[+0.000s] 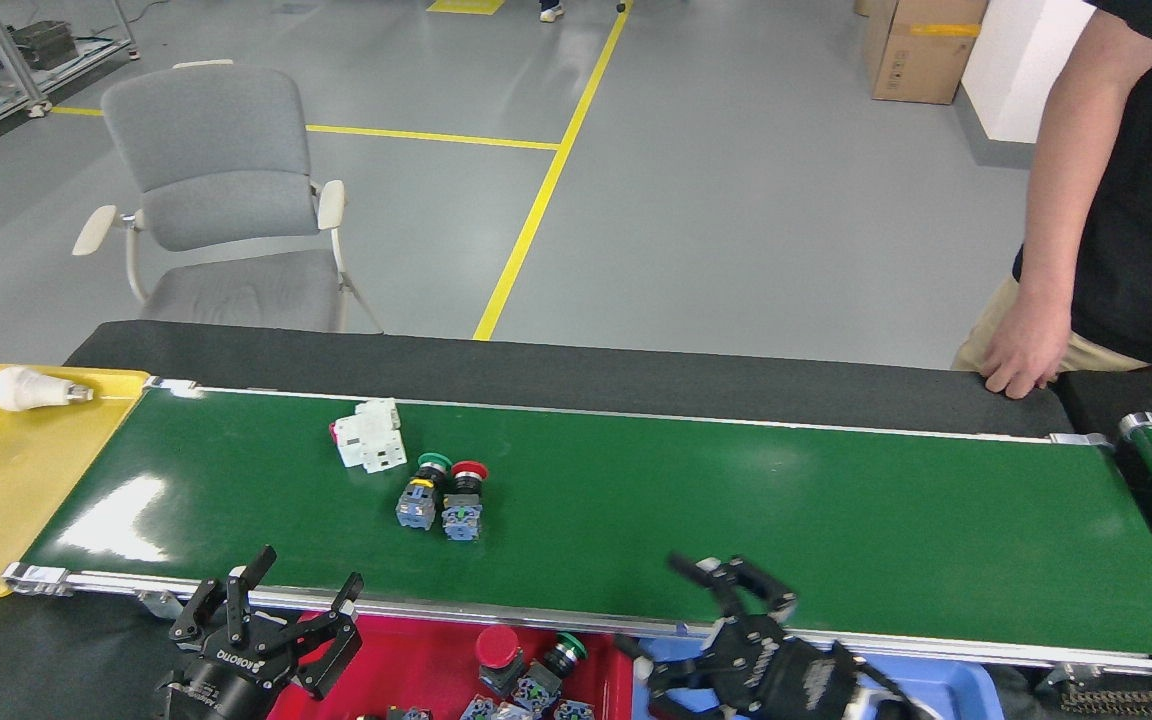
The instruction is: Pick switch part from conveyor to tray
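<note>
While two push-button switch parts, one green-capped [420, 492] and one red-capped [463, 500], lie side by side on the long glossy green conveyor belt [736, 510], more switches sit in the red plastic tray [406, 660] below its near rail. The black left gripper [271, 615] hovers spread and empty at the tray's left edge. The black right gripper [681, 615], also splayed and empty, sits over the rail beside a blue bin [946, 690].

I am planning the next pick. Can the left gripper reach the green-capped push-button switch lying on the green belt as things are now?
Probably yes. The left gripper is open at the near rail of the green conveyor belt, and bare belt lies between it and the green-capped push-button switch. The red-capped switch lies close on its far side, which may crowd one finger.
</note>
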### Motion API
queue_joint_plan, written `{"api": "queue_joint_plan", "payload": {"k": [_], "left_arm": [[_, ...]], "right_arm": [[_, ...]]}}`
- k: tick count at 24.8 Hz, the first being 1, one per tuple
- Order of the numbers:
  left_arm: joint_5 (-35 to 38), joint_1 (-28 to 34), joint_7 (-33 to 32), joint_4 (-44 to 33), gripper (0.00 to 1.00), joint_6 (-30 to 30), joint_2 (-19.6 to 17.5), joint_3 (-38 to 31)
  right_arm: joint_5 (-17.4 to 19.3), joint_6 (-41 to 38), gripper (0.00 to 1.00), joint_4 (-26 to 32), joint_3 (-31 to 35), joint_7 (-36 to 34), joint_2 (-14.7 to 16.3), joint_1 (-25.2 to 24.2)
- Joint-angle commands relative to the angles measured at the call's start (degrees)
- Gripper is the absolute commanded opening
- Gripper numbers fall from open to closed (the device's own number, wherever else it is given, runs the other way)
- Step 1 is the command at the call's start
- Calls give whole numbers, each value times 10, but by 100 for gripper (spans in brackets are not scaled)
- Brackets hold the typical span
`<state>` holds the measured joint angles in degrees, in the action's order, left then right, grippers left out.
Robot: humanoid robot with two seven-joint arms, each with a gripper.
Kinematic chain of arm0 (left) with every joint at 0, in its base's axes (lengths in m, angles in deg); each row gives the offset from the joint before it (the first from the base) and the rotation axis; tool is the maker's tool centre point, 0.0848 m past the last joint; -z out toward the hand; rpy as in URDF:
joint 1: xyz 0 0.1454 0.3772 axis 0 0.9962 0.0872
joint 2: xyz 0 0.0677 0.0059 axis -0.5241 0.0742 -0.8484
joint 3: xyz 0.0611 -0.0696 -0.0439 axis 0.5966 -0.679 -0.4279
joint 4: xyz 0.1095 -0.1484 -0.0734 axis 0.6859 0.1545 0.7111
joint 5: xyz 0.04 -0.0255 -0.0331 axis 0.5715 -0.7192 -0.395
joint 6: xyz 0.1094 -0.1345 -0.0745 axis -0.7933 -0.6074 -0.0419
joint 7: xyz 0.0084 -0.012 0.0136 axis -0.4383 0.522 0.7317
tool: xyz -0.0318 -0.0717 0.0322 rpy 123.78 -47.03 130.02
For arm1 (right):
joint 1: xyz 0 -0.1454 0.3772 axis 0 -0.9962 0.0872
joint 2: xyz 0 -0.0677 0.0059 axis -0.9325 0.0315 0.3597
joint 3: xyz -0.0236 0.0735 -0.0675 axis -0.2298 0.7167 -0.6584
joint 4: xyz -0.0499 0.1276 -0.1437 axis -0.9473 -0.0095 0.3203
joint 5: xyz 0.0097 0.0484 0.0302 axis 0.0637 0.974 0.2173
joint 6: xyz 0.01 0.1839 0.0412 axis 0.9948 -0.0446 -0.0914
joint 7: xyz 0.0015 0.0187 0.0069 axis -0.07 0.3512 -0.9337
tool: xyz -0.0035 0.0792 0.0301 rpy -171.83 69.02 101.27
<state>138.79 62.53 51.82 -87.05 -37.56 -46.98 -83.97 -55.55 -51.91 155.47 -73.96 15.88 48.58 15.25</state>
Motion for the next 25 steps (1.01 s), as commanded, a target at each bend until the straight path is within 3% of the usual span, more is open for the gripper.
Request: {"api": "queue_joint_plan", "payload": {"k": [1, 5, 8, 14, 25], "left_arm": [[-1, -11, -8, -1, 99, -14, -4, 1], [-1, -46, -9, 44, 99, -15, -6, 0], [-1, -83, -9, 99, 99, -17, -10, -5], [-6, -134, -8, 169, 99, -15, -39, -21], [-9, -152, -8, 210, 99, -12, -40, -21]], "right_arm": [[5, 31, 100, 8, 91, -2, -28, -23], [-9, 107, 99, 21, 216, -36, -39, -85], [-46, 126, 98, 31, 252, -109, -40, -112], [-63, 174, 98, 30, 252, -115, -38, -111], [-63, 171, 99, 29, 246, -114, -28, -111]]}}
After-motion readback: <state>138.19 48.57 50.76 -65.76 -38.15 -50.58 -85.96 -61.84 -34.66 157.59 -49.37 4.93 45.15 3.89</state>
